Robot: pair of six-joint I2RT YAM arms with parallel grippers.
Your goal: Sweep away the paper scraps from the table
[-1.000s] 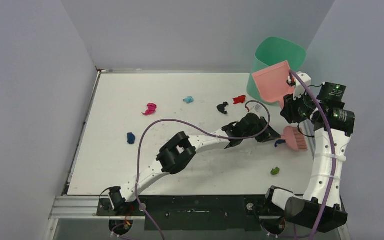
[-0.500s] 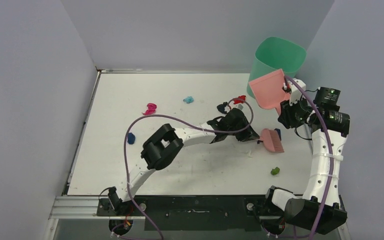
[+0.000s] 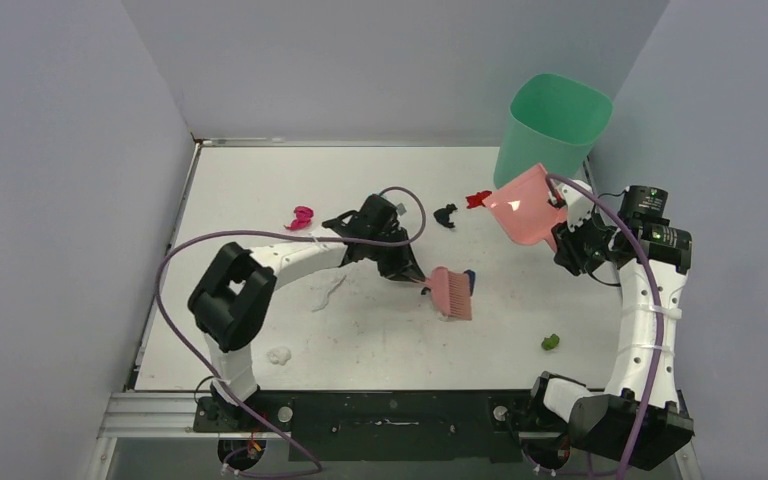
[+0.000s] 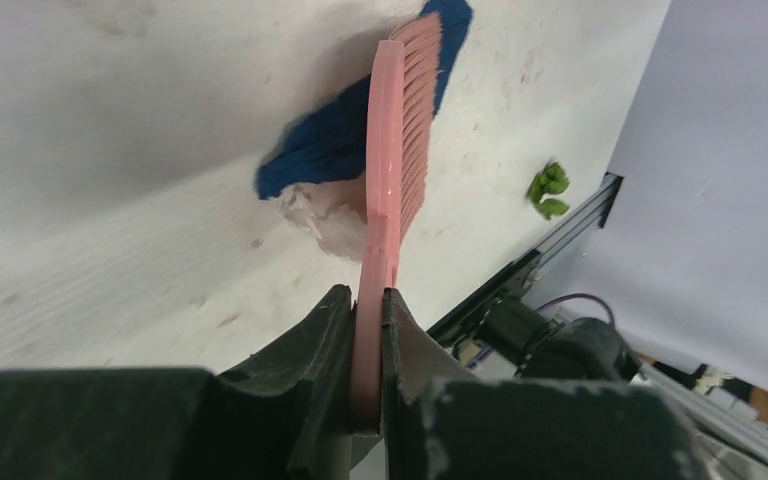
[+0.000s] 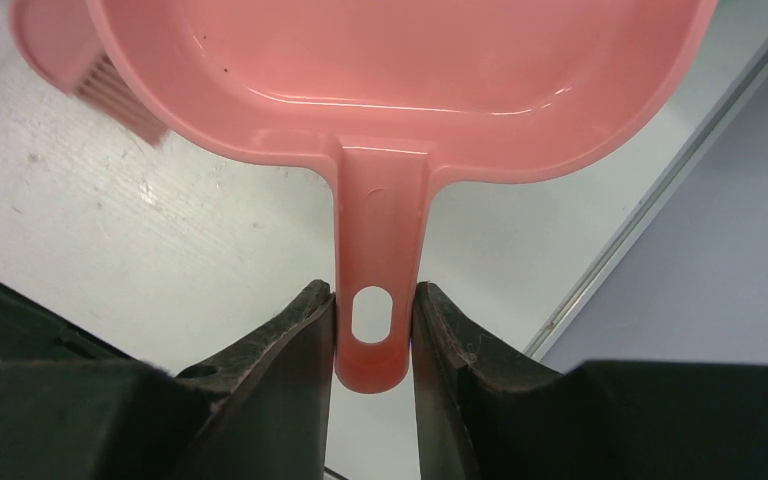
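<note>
My left gripper [image 3: 407, 270] is shut on the handle of the pink brush [image 3: 451, 293], whose bristles rest on the table [image 3: 250, 180] against a dark blue scrap [image 3: 470, 279]. In the left wrist view the brush [image 4: 392, 170] stands edge-on over the dark blue scrap [image 4: 325, 148] and a white scrap [image 4: 322, 212]. My right gripper [image 3: 563, 228] is shut on the handle of the pink dustpan [image 3: 520, 206], held tilted above the table; the dustpan [image 5: 400, 60] looks empty in the right wrist view. Magenta [image 3: 302, 217], black [image 3: 445, 214], red [image 3: 478, 199], green [image 3: 551, 342] and white [image 3: 279, 355] scraps lie scattered.
A green bin [image 3: 552, 125] stands at the back right corner, behind the dustpan. Another white scrap [image 3: 327, 291] lies by my left forearm. Grey walls close the left, back and right sides. The black front rail [image 3: 390, 410] carries both arm bases.
My left arm swung left, dragging the brush and the dark blue scrap from right of centre to the middle. The dustpan came down and away from the bin. White scraps came into view.
</note>
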